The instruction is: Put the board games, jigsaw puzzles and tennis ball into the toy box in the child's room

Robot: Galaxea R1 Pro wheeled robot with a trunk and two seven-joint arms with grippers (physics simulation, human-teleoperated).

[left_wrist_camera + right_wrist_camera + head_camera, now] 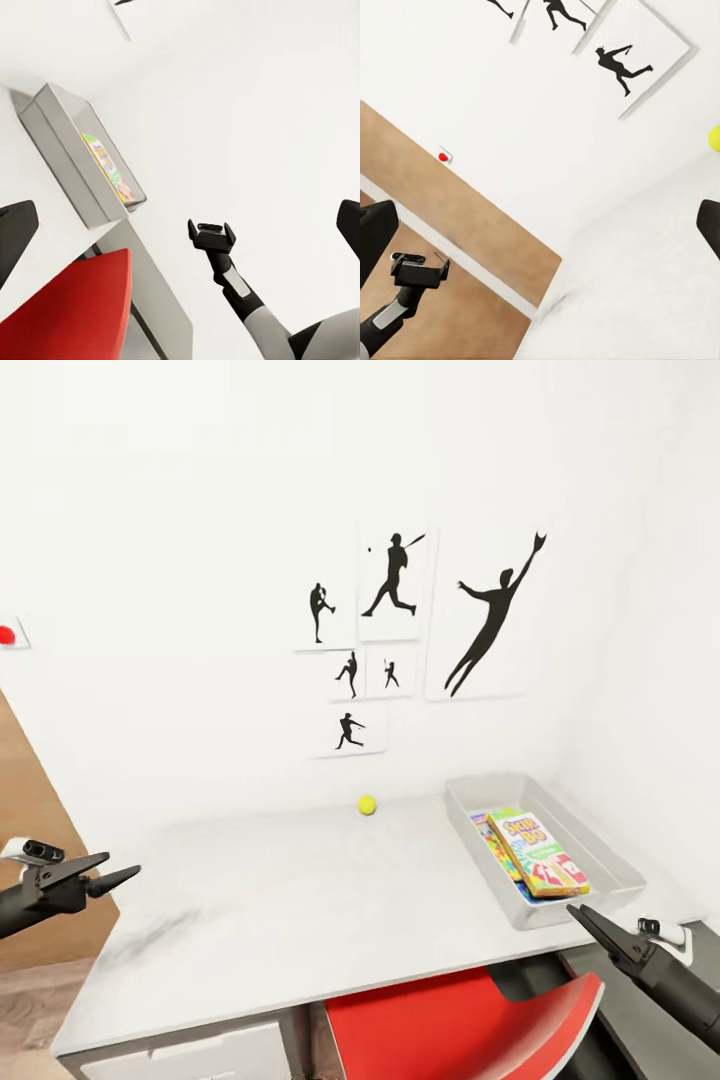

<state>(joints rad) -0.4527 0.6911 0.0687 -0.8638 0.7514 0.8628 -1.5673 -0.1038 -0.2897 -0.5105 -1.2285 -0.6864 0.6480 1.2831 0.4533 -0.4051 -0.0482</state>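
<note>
The tennis ball rests alone on the light-grey table, close to the back wall; it also shows as the ball in the right wrist view. At the table's right end stands the grey toy box, also the toy box. In it lies a yellow-red-green board game on top of other colourful flat toys that I cannot tell apart. The bed is out of view. My left gripper hovers open off the table's left end. My right gripper is open, just in front of the toy box.
A red chair is tucked under the table's front edge. Black sports silhouette pictures hang on the white wall behind. A red dot marks the wall at far left. Wood floor lies left of the table.
</note>
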